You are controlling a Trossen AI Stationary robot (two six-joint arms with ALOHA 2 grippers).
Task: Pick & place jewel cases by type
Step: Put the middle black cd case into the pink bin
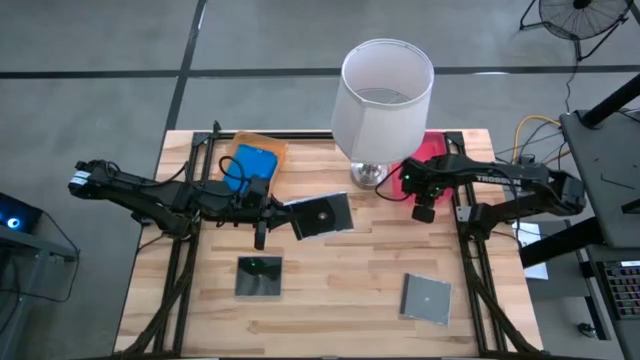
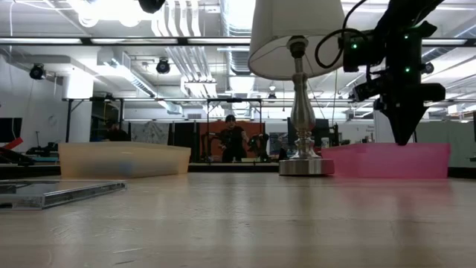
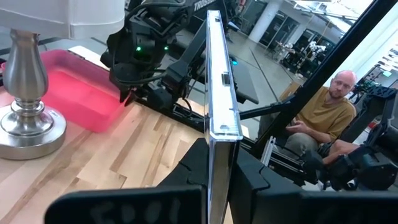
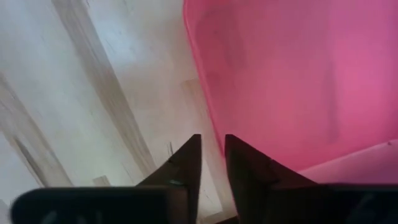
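My left gripper (image 1: 288,213) is shut on a dark square jewel case (image 1: 322,215), held above the table's middle, left of the lamp. Two more dark, clear jewel cases lie flat on the wood, one at near left (image 1: 260,277) and one at near right (image 1: 427,298). A blue jewel case (image 1: 250,165) lies in the orange tray (image 1: 268,143) at the far left. My right gripper (image 1: 423,207) points down at the near rim of the pink tray (image 4: 298,81). Its fingers are almost together with nothing between them. My left gripper pinches the dark case between its two fingers, one on each flat face, at the edge nearest the arm (image 3: 216,163). The fingers come level from the table's left. The case juts out past them toward the lamp, tilted and lifted clear of the table.
A tall lamp with a white shade (image 1: 385,95) and a metal foot (image 1: 368,175) stands at the far middle, between the two trays. A person (image 3: 323,112) sits beyond the table's right side. Bare wood lies between the two flat cases.
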